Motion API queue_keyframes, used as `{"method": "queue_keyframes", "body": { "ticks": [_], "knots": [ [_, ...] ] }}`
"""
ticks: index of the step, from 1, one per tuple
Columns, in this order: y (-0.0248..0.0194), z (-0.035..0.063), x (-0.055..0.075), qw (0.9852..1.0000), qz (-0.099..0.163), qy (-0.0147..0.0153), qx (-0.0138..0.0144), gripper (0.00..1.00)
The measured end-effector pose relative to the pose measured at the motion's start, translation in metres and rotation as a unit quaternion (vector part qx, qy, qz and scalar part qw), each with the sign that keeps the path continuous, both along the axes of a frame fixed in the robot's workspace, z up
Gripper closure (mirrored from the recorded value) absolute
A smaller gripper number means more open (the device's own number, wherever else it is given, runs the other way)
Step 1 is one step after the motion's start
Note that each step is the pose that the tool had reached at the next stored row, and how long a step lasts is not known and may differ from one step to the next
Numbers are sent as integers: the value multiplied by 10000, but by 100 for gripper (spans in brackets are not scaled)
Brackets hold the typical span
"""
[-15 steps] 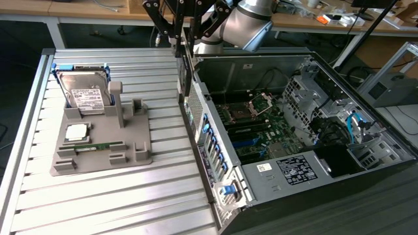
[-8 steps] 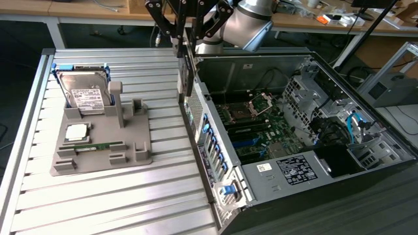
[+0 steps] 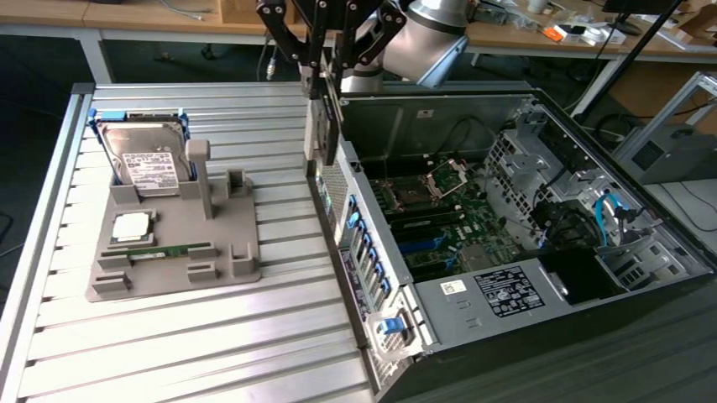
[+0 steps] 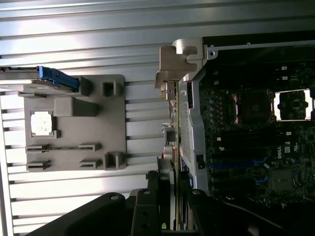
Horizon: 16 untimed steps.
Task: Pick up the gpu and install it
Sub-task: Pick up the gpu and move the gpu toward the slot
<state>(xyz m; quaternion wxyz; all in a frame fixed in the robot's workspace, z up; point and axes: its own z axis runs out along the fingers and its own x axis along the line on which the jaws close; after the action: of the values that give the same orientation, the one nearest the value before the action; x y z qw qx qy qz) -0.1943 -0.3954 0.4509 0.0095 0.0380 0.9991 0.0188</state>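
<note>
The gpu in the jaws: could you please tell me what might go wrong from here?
1. The gpu hangs upright just beside the case wall, so its bracket could catch that wall's rim on the way in.
2. The jaws grip one end only, so the long card might tilt or slip and go in crooked.

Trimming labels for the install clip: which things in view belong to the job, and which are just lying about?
In the job: gpu, held in the tool; open computer case.
Lying about: hard drive, processor chip, memory stick, all on the grey holder.
</note>
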Motion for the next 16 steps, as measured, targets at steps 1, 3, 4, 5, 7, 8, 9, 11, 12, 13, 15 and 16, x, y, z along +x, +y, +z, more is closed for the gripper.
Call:
{"method": "queue_keyframes", "body": {
  "ticks": [1, 3, 4, 5, 7, 8, 9, 11, 12, 13, 15, 16],
  "knots": [
    [0, 0, 7, 10000, 0, 0, 0, 73],
    [-1, -1, 17, 10000, 0, 0, 0, 73],
    [-1, -1, 23, 10000, 1, 0, 0, 73],
    [-2, -1, 27, 10000, 0, 0, 0, 73],
    [-2, -2, 36, 10000, 0, 0, 0, 73],
    [-3, -3, 44, 10000, 0, 0, 0, 73],
    [-3, -3, 49, 10000, 0, 0, 0, 73],
    [-4, -4, 59, 10000, 0, 0, 0, 73],
    [-4, -4, 65, 10000, 0, 0, 0, 73],
    [-4, -4, 71, 10000, 0, 0, 0, 73],
    [-5, -5, 84, 10000, 0, 0, 0, 73],
    [-6, -6, 90, 10000, 0, 0, 0, 73]
  ]
}}
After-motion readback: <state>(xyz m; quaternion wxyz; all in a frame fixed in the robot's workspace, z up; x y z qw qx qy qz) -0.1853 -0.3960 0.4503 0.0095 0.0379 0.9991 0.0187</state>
